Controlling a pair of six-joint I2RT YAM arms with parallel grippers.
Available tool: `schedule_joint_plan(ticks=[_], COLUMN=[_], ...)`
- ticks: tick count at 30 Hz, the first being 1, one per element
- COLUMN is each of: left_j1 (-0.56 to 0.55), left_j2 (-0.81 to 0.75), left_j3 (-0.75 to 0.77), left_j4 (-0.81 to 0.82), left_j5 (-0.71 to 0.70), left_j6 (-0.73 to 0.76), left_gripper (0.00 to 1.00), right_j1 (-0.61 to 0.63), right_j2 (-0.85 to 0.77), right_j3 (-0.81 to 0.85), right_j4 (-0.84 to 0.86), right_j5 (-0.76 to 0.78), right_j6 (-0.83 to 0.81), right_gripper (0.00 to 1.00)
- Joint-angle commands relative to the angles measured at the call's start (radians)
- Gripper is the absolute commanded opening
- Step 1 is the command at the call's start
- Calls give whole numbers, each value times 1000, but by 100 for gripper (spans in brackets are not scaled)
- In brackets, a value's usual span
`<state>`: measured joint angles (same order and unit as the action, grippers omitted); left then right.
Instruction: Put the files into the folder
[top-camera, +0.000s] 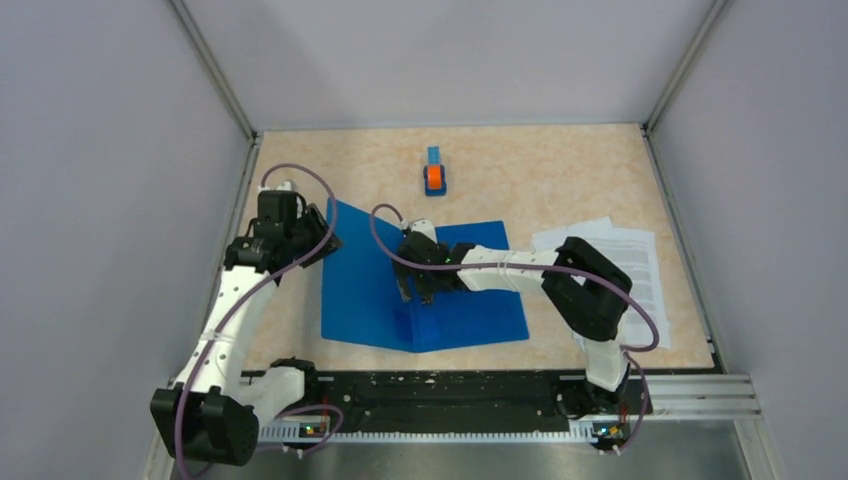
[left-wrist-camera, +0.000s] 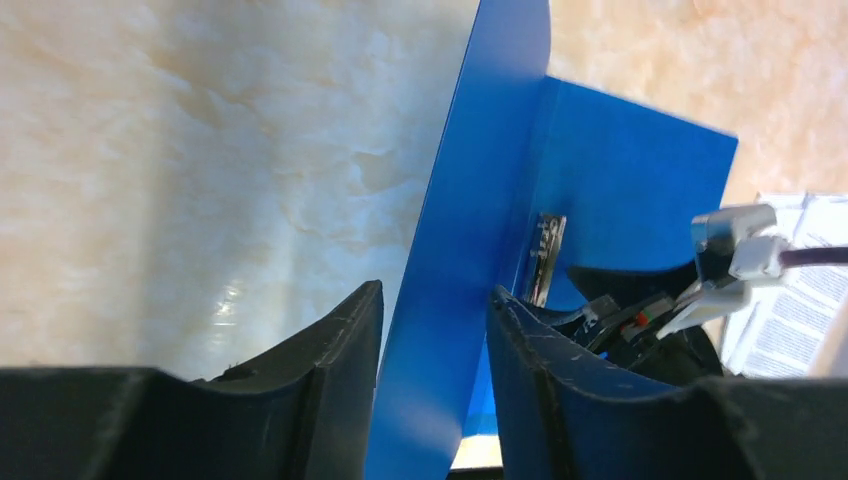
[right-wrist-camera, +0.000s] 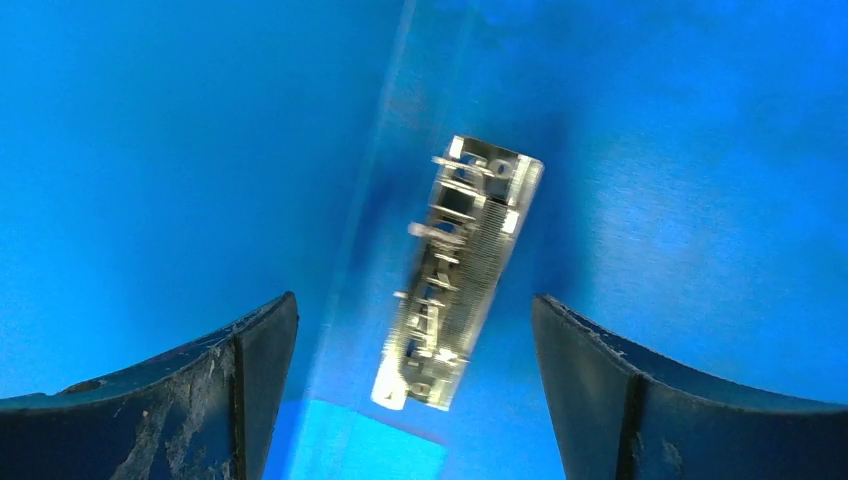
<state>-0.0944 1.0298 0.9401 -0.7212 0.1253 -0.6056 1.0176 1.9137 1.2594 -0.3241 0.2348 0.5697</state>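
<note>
The blue folder (top-camera: 470, 310) lies open in the middle of the table. Its left cover (top-camera: 360, 280) is raised on edge. My left gripper (top-camera: 325, 240) is partly open around the far left edge of that cover, which stands between its fingers in the left wrist view (left-wrist-camera: 435, 320). My right gripper (top-camera: 415, 290) is open and empty, low over the inside of the folder. The metal spine clip (right-wrist-camera: 460, 270) lies between its fingers (right-wrist-camera: 415, 330). The files (top-camera: 630, 265), white printed sheets, lie flat on the table to the right of the folder. They also show in the left wrist view (left-wrist-camera: 790, 320).
A small blue-and-orange object (top-camera: 434, 175) stands at the back centre of the table. Grey walls close the left, right and back sides. The right arm (top-camera: 590, 290) reaches across the folder's right half, next to the sheets.
</note>
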Motion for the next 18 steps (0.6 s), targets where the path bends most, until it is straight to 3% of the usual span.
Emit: schedule_joint_plan(ticks=[1, 4, 10, 15, 18], left_j1=[-2, -2, -43, -108, -168], left_j2=[20, 35, 88, 98, 101], left_j3=[151, 279, 468, 487, 443], left_j4=[-101, -159, -223, -178, -123], left_j5=[-170, -225, -149, -27, 21], left_j6=[98, 138, 125, 47, -22], left_gripper=[52, 57, 58, 57, 51], right_j1=[7, 8, 10, 12, 12], right_j2=[53, 76, 139, 205, 221], right_j3=[18, 13, 60, 102, 102], right_j4=[-41, -48, -98, -149, -152], right_j5=[76, 98, 140, 175, 179], right_j6=[15, 6, -30, -41, -39], right_gripper=[86, 86, 88, 90, 90])
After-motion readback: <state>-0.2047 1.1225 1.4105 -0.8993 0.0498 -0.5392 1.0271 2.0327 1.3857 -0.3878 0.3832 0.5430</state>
